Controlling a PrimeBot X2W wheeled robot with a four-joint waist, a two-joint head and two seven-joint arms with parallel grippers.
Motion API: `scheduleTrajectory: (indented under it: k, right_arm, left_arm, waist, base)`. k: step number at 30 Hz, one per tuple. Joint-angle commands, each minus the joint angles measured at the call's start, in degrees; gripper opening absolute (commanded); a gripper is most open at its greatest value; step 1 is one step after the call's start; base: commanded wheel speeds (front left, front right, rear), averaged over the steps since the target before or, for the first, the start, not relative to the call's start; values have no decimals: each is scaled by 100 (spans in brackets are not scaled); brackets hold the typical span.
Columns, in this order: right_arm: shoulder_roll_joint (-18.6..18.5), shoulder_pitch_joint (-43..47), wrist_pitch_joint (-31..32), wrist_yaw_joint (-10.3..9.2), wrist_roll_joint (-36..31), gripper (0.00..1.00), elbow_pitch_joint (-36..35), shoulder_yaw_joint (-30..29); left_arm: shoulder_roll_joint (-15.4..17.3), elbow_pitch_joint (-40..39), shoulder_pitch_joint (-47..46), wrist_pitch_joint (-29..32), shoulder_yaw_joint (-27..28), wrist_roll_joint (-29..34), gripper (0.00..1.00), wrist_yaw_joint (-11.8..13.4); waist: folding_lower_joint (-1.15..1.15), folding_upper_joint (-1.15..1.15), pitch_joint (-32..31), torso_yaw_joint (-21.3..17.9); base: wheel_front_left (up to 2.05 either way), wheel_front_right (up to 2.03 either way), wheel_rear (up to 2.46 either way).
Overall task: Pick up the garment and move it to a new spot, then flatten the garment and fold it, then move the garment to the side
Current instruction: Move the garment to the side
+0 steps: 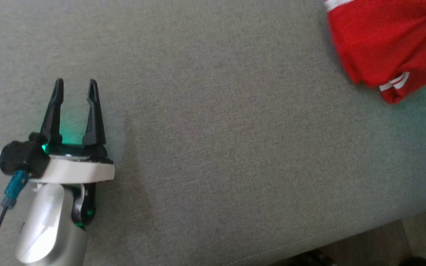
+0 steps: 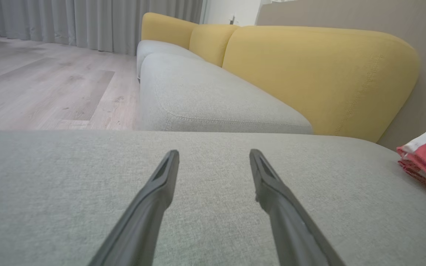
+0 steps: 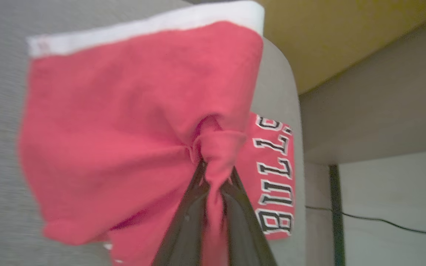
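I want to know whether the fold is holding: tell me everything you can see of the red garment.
The garment is soft red knit cloth with white trim bands and black-and-white letters that look like BULLS on one panel. It is bunched rather than flat, its folds gathered into a knot-like pinch where the right hand is shut on it. It is over the far right end of the grey sofa seat, near the yellow backrest.

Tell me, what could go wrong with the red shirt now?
1. The right gripper pinches just a small bunch of the red garment between its fingers, so it might slip out.
2. Held at one point, its folds could fall open.
3. It is near the end of the grey cushion, so a dropped garment may slide off.
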Motion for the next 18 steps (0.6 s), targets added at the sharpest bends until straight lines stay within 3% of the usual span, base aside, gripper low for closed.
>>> scheduleTrajectory:
  k: [1, 6, 7, 8, 15, 18]
  right_arm:
    - [-331, -131, -129, -4, -330, 0, 58, -121]
    - [-75, -163, -246, -4, -683, 0, 642, -567]
    - [-11, -165, -300, -4, -797, 21, 722, -637]
    - [65, -160, -379, -4, -916, 100, 780, -725]
    - [495, -39, -1084, -4, -1628, 100, 937, -1363]
    - [770, 186, -1734, -4, -1822, 100, 786, -1650]
  left_arm:
    - [179, -215, -200, 12, 106, 64, 100, -28]
    - [280, -245, -323, 54, 55, 92, 100, -42]
    - [290, -243, -334, 57, 49, 92, 100, -43]
    - [298, -238, -342, 57, 41, 95, 100, -42]
    - [240, -99, -284, 22, 16, 81, 100, -1]
    - [145, 27, -149, -11, 13, 69, 100, 41]
  waist:
    - [-1, 0, 284, -105]
    - [-1, 0, 448, -118]
    - [-1, 0, 453, -119]
    - [-1, 0, 448, -117]
    - [-1, 0, 118, -54]
    - [-1, 0, -252, 39]
  base:
    - [0, 0, 0]
    - [0, 0, 0]
    - [0, 0, 0]
    - [0, 0, 0]
    - [0, 0, 0]
    - [0, 0, 0]
